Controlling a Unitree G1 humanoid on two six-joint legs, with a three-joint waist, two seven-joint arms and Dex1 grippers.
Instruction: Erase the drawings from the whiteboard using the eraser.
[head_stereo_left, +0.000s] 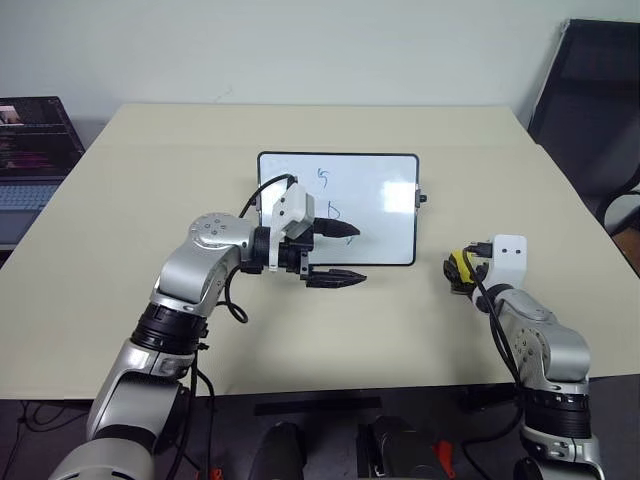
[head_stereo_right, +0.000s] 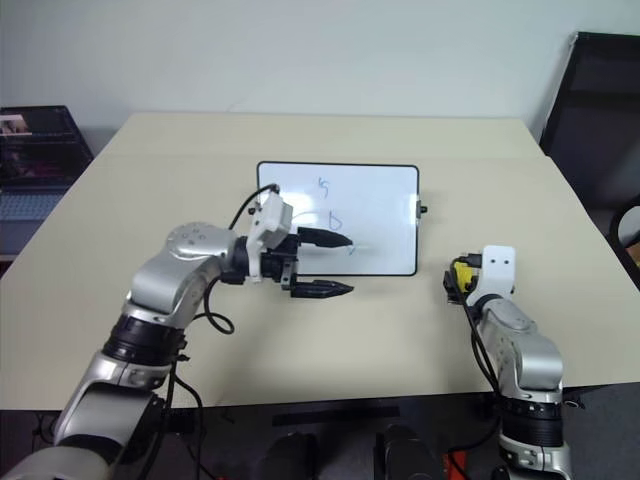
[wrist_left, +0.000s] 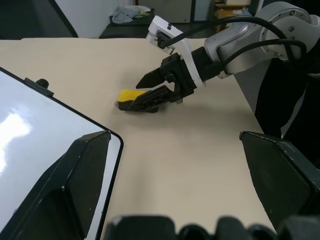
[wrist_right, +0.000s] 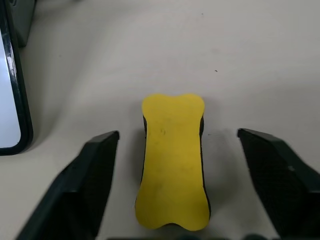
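Observation:
The whiteboard (head_stereo_left: 380, 215) lies flat in the middle of the table, black-framed. Blue drawings show on it: one scribble (head_stereo_left: 323, 178) near its far edge and another (head_stereo_left: 335, 211) at mid-board. My left gripper (head_stereo_left: 349, 254) hovers open over the board's near edge. One finger (head_stereo_left: 338, 230) is above the white surface and the other (head_stereo_left: 340, 279) is above the table. The eraser (wrist_right: 173, 167), yellow on a black base, lies on the table to the right of the board. My right gripper (wrist_right: 177, 136) straddles it, open, with a gap on each side between fingers (wrist_right: 97, 172) and block.
A laptop (head_stereo_left: 30, 150) sits off the table's far left corner. A black chair (head_stereo_left: 590, 100) stands at the far right. A small black knob (head_stereo_left: 422, 198) juts from the board's right side. Bare tabletop (head_stereo_left: 150, 200) surrounds the board.

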